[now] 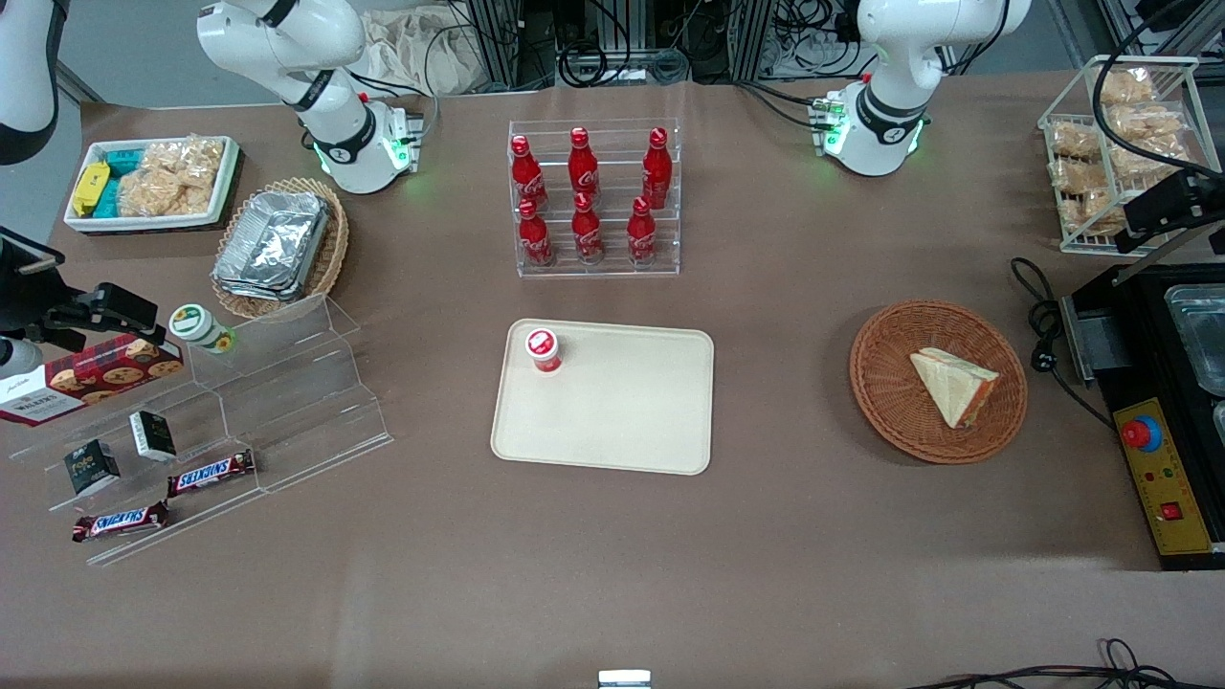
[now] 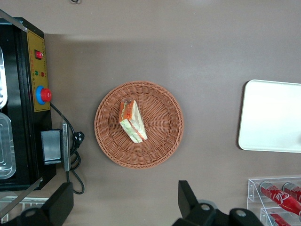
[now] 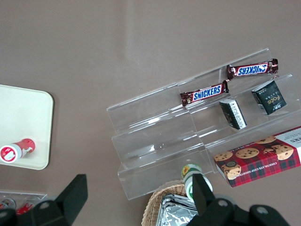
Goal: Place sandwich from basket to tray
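The wrist view shows the left arm's hand high above the tabletop, fingers spread wide and empty; the front view shows it at the upper right. Brown covering spans the tabletop. The sandwich, white bread with an orange-red edge, lies in the basket, well apart from the tray.

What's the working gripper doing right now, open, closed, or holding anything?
Gripper: open, holding nothing, above the round reddish-brown wicker basket with the triangular white-bread sandwich in it.
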Robot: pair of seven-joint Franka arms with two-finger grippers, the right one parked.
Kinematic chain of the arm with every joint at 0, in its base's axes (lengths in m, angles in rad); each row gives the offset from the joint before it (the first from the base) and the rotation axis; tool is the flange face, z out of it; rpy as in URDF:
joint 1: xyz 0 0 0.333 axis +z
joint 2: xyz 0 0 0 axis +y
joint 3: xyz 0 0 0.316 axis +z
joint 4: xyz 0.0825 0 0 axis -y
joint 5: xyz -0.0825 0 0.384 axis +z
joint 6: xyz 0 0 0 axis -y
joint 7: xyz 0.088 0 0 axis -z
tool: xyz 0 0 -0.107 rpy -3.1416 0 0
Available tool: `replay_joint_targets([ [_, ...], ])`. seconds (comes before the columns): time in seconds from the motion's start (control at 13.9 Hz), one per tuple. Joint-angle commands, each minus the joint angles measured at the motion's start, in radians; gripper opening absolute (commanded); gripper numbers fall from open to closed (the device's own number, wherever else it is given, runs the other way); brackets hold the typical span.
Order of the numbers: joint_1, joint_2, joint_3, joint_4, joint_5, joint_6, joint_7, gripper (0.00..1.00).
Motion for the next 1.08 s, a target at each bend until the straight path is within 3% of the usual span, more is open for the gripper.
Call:
replay_joint_targets([
  [0.0, 0.010, 0.009, -0.011, 0.027, 0.013, -0.030, 0.008, 1.00],
  [0.43, 0.018, 0.020, -0.007, -0.008, 0.010, -0.022, -0.021, 1.00],
  [0.65, 0.016, 0.089, -0.007, -0.036, 0.011, 0.007, -0.102, 1.00],
  [1.01, 0.016, 0.163, -0.007, -0.229, 0.005, 0.239, -0.110, 1.00],
])
